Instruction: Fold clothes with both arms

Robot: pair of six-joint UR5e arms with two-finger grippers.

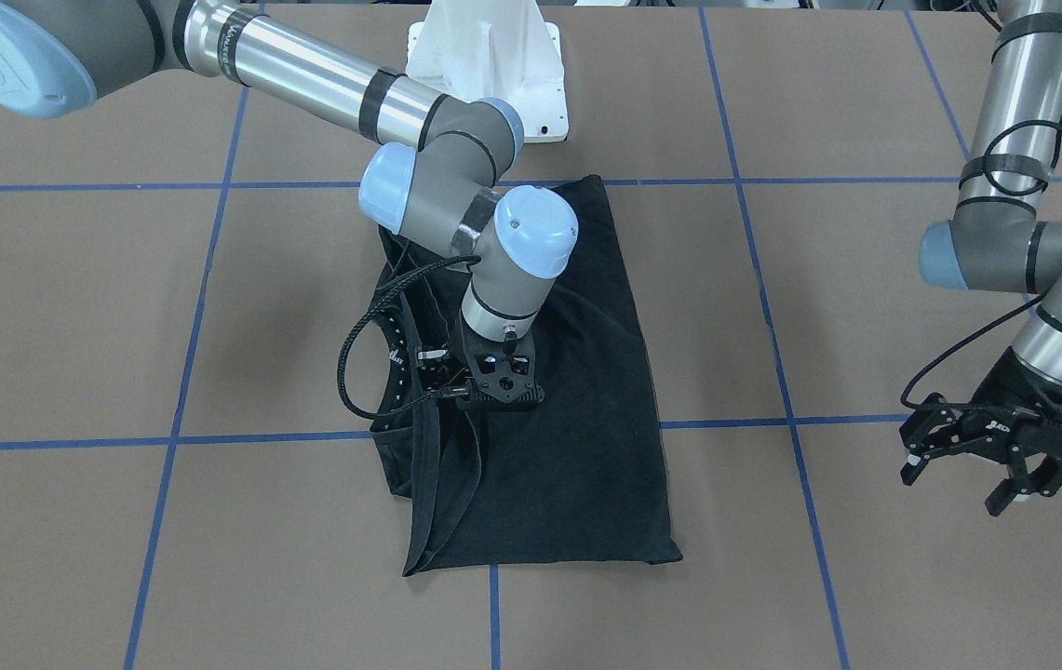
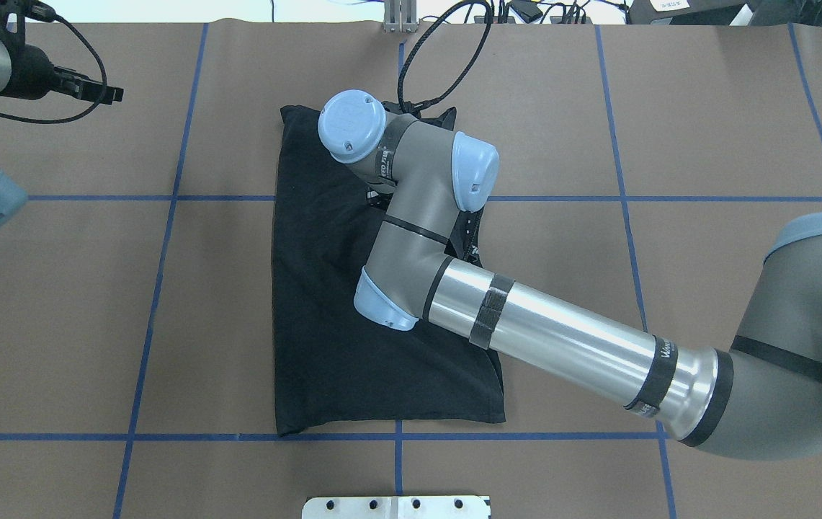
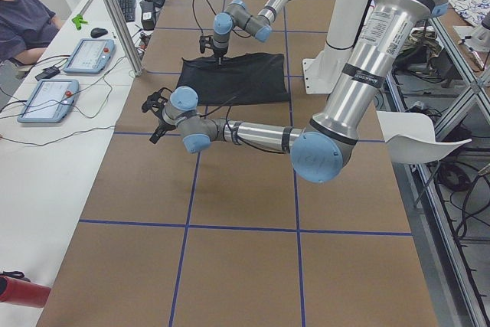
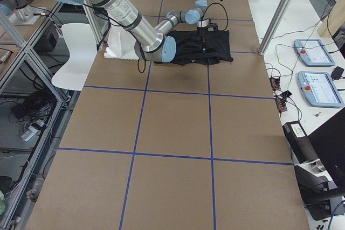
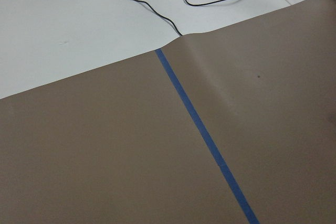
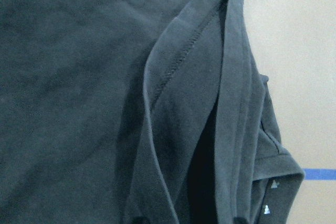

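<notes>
The black T-shirt (image 1: 577,447) lies folded into a broad, roughly rectangular shape at the table's middle, with its print hidden. It also shows in the overhead view (image 2: 324,346) and fills the right wrist view (image 6: 79,103), where a hemmed fold and small white label marks (image 6: 270,198) show. My right gripper (image 1: 496,395) points straight down on the shirt's folded edge, near the collar side. Its tips show apart at the bottom edge of the wrist view, with fabric between them. My left gripper (image 1: 959,484) is open and empty above bare table, far from the shirt.
The table is brown paper with a blue tape grid (image 1: 493,614). The white pedestal base (image 1: 484,65) stands behind the shirt. The left wrist view shows the paper's edge and a white surface (image 5: 79,24) with cables. Operator pendants (image 3: 46,101) lie beside the table.
</notes>
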